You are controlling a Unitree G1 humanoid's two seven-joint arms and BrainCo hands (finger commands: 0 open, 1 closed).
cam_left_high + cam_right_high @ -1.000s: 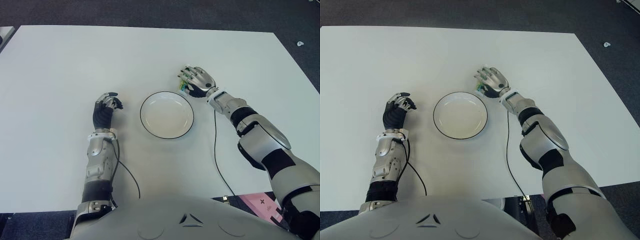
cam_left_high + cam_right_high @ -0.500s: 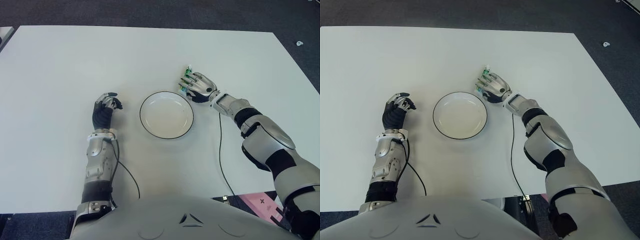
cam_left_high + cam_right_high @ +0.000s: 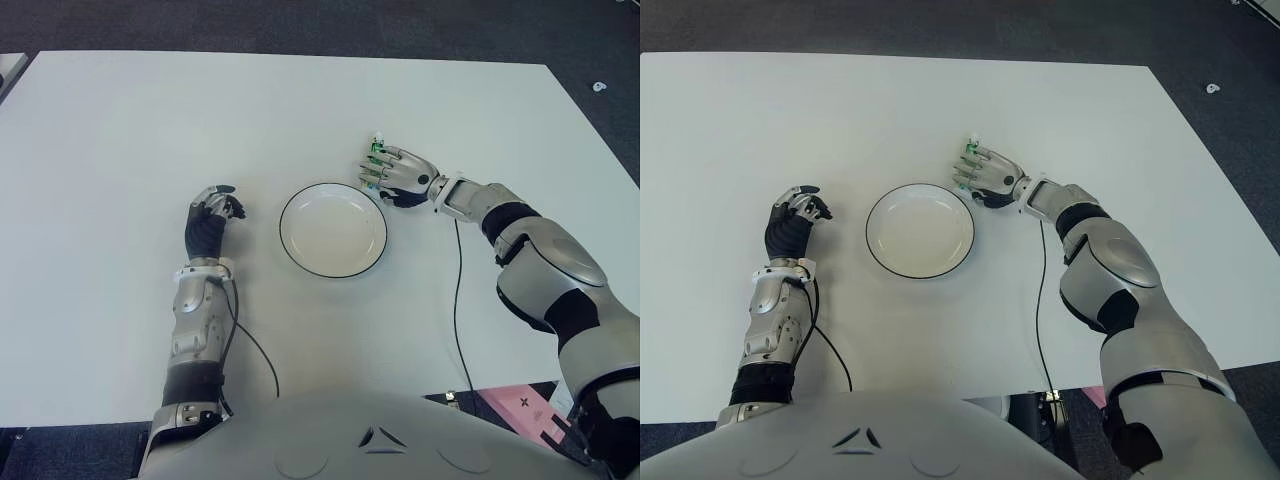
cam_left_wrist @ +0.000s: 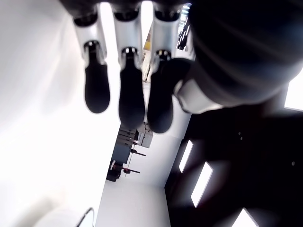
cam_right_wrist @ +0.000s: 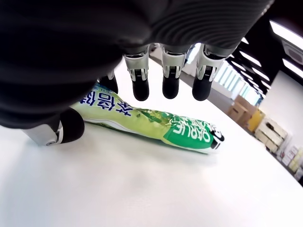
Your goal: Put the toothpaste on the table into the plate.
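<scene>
Since a second ago the right hand (image 3: pixel 398 177) has turned so its fingers reach sideways toward the robot's left, and its forearm now lies flatter and farther toward the right across the table (image 3: pixel 120 130); more of the toothpaste (image 3: pixel 375 160) shows past the fingertips than before. The plate (image 3: pixel 333 229) and the left hand (image 3: pixel 210 218) sit where they were.

One toothpaste tube lies flat on the white table, just beyond the plate's far right rim and apart from it. Its long axis runs away from the robot, with the white cap end pointing to the table's far edge and the near end tucked under the right hand. In the right wrist view the green and yellow tube (image 5: pixel 156 124) lies on the surface below the fingers (image 5: pixel 140 90), which hang spread above it without touching; the thumb (image 5: pixel 71 126) sits beside the tube's near end, whether touching it cannot be told. The hand is open over the tube and grips nothing.

One plate, white with a dark rim, stands between the two hands and holds nothing. The left hand shows left of the plate, its fingers curled inward around nothing.
</scene>
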